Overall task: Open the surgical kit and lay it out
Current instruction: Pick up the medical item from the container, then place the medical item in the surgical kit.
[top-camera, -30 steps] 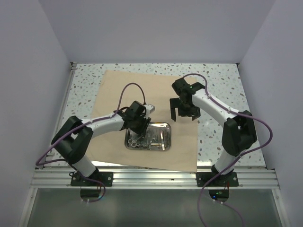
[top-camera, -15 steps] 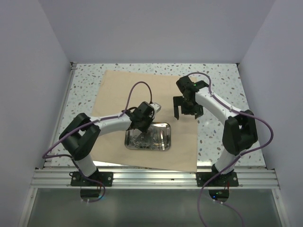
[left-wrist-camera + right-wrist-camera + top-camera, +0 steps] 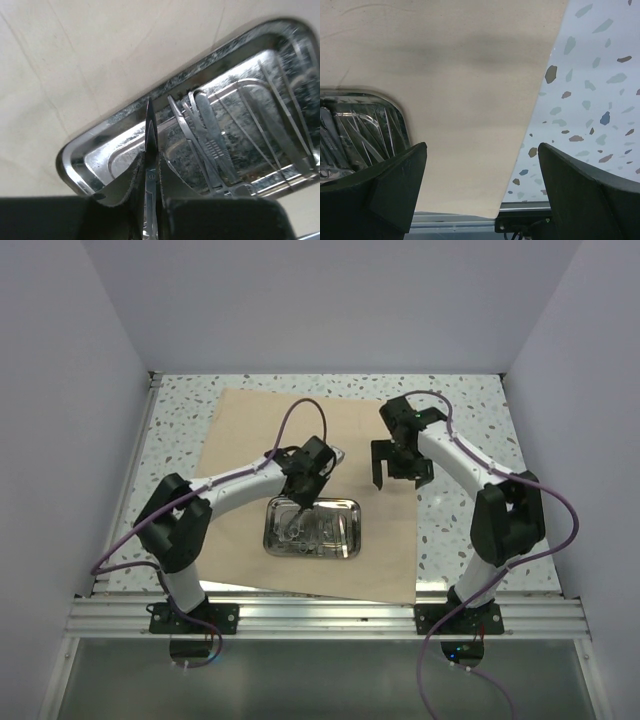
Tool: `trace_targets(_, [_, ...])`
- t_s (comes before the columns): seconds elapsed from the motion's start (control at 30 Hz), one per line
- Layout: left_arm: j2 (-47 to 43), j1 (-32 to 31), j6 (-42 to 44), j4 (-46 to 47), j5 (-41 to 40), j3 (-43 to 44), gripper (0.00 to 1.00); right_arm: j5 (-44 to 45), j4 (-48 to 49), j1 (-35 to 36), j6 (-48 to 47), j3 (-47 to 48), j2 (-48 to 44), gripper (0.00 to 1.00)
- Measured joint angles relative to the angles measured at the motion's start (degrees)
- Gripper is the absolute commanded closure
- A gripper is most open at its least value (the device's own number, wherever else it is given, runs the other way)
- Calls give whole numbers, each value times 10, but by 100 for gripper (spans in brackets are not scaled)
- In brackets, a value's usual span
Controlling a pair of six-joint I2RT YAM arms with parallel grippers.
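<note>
The tan wrap sheet [image 3: 250, 430] lies open and flat on the table. The steel tray [image 3: 355, 530] sits on its near middle and holds several thin instruments [image 3: 320, 530]. My left gripper [image 3: 298, 502] is over the tray's far left corner, shut on thin pointed scissors [image 3: 149, 145] whose tips hang just above the tray rim [image 3: 200, 65]. Scissors and forceps [image 3: 215, 145] lie in the tray beside them. My right gripper [image 3: 396, 478] is open and empty above the wrap [image 3: 470, 75], right of and beyond the tray [image 3: 365, 120].
Speckled terrazzo table [image 3: 470, 420] shows around the wrap, with bare strips at the right [image 3: 600, 100] and left. White walls close in three sides. A metal rail [image 3: 330, 615] runs along the near edge by the arm bases.
My left gripper has risen and moved slightly farther back over the tray's far left corner, with the scissors in its fingers. My right gripper has drifted slightly right and away.
</note>
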Motion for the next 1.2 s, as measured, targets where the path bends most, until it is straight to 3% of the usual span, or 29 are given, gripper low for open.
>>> trace_targets(0.27, [8, 16, 4, -67, 24, 143, 89, -13, 2, -13, -4, 0, 0, 4])
trace_targets(0.5, [27, 31, 4, -82, 42, 136, 100, -19, 2, -25, -8, 0, 0, 4])
trace_targets(0.73, [46, 104, -11, -71, 43, 160, 100, -33, 9, -29, -7, -2, 4, 5])
trace_targets(0.97, [185, 205, -9, -53, 34, 355, 100, -49, 19, -29, 0, -23, 4, 5])
trace_targets(1.13, [315, 240, -15, -48, 45, 527, 100, -49, 19, -29, 8, -25, 4, 4])
trace_targets(1.2, [346, 245, -26, -40, 57, 558, 100, -48, 19, -29, 11, -25, 4, 4])
